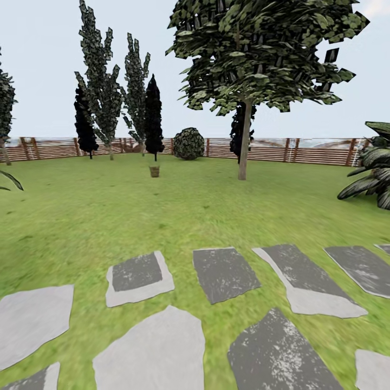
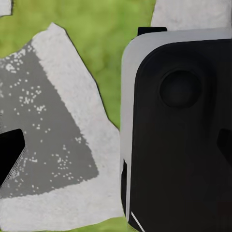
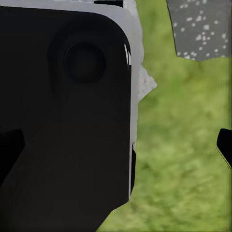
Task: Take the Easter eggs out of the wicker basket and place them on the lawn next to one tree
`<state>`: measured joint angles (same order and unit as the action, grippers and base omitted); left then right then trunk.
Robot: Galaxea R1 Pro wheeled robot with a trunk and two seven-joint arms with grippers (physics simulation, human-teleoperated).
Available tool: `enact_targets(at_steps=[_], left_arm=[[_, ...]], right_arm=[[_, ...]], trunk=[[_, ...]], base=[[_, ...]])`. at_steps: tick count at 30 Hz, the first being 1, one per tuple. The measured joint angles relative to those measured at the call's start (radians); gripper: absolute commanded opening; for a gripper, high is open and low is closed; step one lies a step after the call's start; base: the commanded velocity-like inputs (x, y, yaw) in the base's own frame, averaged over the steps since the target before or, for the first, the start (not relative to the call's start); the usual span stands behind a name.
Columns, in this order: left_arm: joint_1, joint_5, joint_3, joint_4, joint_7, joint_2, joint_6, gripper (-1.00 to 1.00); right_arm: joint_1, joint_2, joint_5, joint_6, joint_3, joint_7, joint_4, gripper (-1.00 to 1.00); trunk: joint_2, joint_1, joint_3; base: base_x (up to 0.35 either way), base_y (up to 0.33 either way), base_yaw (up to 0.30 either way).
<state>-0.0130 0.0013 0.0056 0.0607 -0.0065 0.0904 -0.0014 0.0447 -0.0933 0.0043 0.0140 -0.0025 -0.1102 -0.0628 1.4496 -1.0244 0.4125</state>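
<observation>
Wicker basket (image 1: 155, 171): far off on the lawn (image 1: 216, 211) at 11 o'clock, eggs too small to tell.
Step, by judgement: approach, nothing picked yet. Tree (image 1: 244, 142) at 1 o'clock. Stepping stones (image 1: 223, 273) underfoot. Both pincers are open. Next: drive to basket.

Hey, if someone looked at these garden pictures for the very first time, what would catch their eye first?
Probably the tall tree with its broad leafy canopy, standing on the lawn right of centre in the head view. Next, the grey stepping stones spread across the near grass. Far off, left of the tree and before the wooden fence, sits the small wicker basket, too distant to show any eggs.
</observation>
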Motion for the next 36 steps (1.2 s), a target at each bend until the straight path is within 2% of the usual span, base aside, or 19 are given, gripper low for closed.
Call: enact_targets(at_steps=[22,30,36], left_arm=[[0.0,0.0,0.0,0.0,0.0,0.0,0.0,1.0],[0.0,0.0,0.0,0.0,0.0,0.0,0.0,1.0],[0.0,0.0,0.0,0.0,0.0,0.0,0.0,1.0]], right_arm=[[0.0,0.0,0.0,0.0,0.0,0.0,0.0,1.0],[0.0,0.0,-0.001,0.0,0.0,0.0,0.0,1.0],[0.0,0.0,-0.001,0.0,0.0,0.0,0.0,1.0]], trunk=[[0.0,0.0,0.0],[0.0,0.0,0.0],[0.0,0.0,0.0]], base=[[0.339,0.0,0.001],[0.339,0.0,0.189],[0.339,0.0,0.041]])
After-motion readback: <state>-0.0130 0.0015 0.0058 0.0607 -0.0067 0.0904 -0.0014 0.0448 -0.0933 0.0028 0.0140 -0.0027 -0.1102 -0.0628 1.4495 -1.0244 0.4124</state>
